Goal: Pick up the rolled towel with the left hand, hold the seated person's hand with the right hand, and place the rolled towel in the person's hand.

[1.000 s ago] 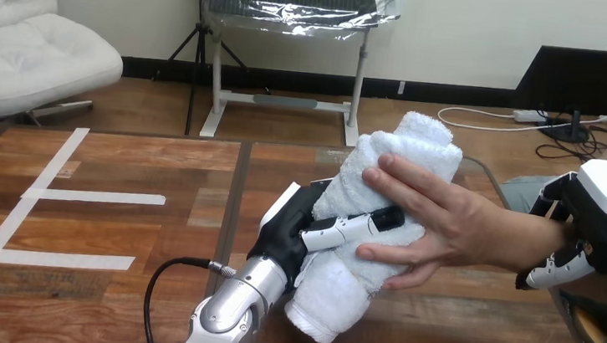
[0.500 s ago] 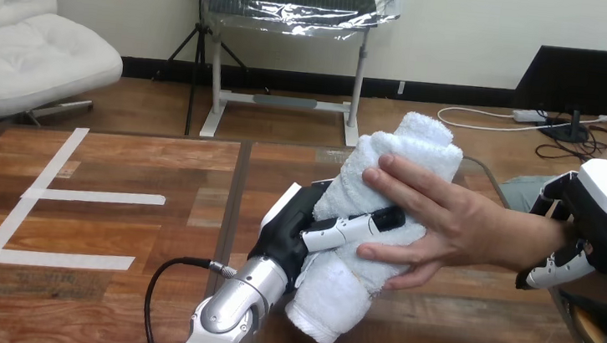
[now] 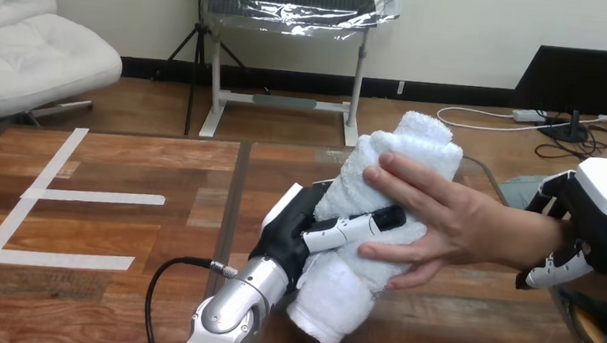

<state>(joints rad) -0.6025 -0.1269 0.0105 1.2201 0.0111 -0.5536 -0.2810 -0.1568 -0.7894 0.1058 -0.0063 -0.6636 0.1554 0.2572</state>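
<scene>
The white rolled towel (image 3: 362, 228) stands tilted above the table's middle, its top leaning to the right. My left hand (image 3: 294, 229) is shut on it from the left, one finger (image 3: 354, 224) lying across its front. The person's hand (image 3: 438, 226) reaches in from the right and wraps its fingers over the towel's upper half, on either side of my finger. My right hand (image 3: 593, 225) is curled round the person's wrist (image 3: 529, 239) at the right edge, with fingers showing below and above it.
The wooden table (image 3: 110, 228) bears white tape strips (image 3: 92, 196) on its left half. A black cable (image 3: 159, 284) loops beside my left forearm. The table's right edge runs just under the person's forearm.
</scene>
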